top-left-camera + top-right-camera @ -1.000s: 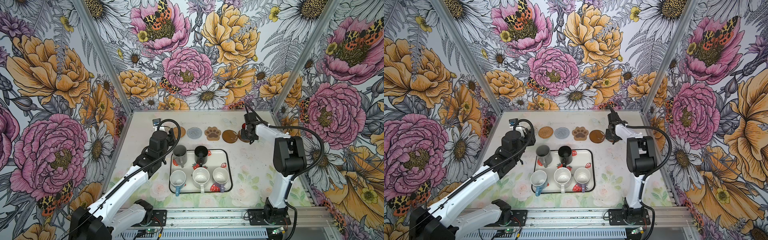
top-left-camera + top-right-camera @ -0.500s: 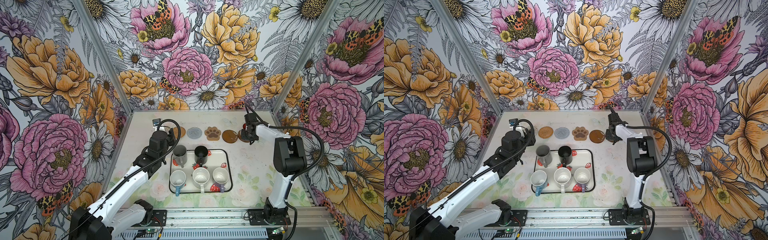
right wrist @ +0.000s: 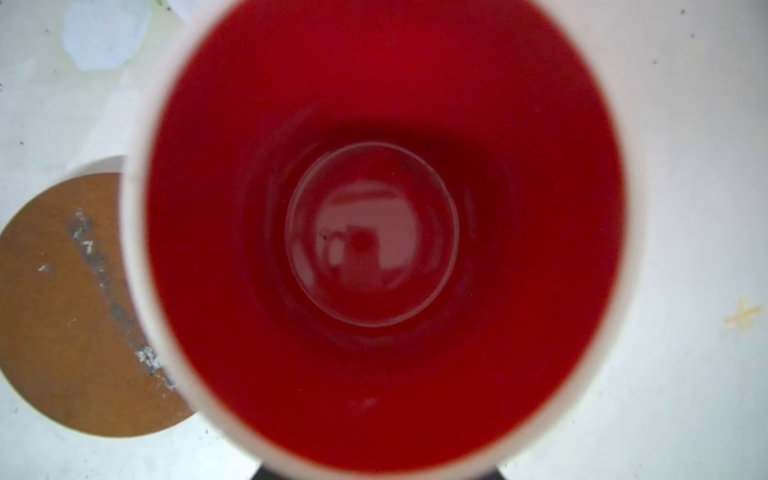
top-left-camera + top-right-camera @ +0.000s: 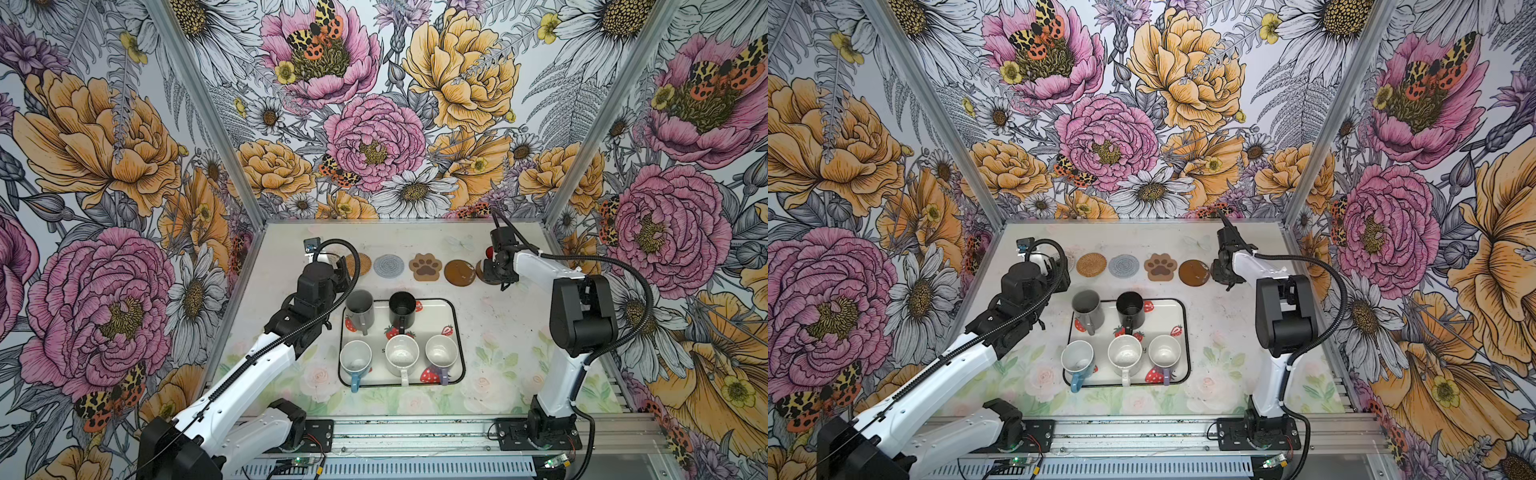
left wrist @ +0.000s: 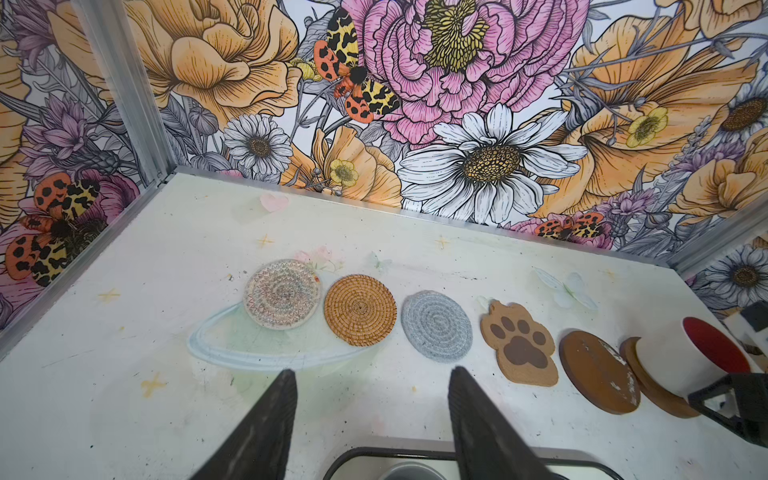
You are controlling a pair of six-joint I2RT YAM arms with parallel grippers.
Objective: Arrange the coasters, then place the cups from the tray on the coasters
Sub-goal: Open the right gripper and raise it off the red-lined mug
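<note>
Comparing with a second ago, nothing visibly shifted: red-lined mug (image 5: 669,361) stands on rightmost brown disc (image 5: 648,386), apparently placed; right gripper (image 4: 494,272) over it, grip unreadable. Left gripper (image 5: 372,372) apart, empty.

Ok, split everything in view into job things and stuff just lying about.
Job: tray; grey mug, black mug, blue mug, white mug, lilac mug; speckled coaster, rattan coaster, grey coaster, paw coaster, bare disc, covered disc, red-lined mug on it.
Lying about: table, walls, rail.

Left arm (image 4: 257,365) and right arm (image 4: 557,382) show white links, black joints, ribbed black cables; six-o'clock base plates (image 4: 509,436) seem bolted.
</note>
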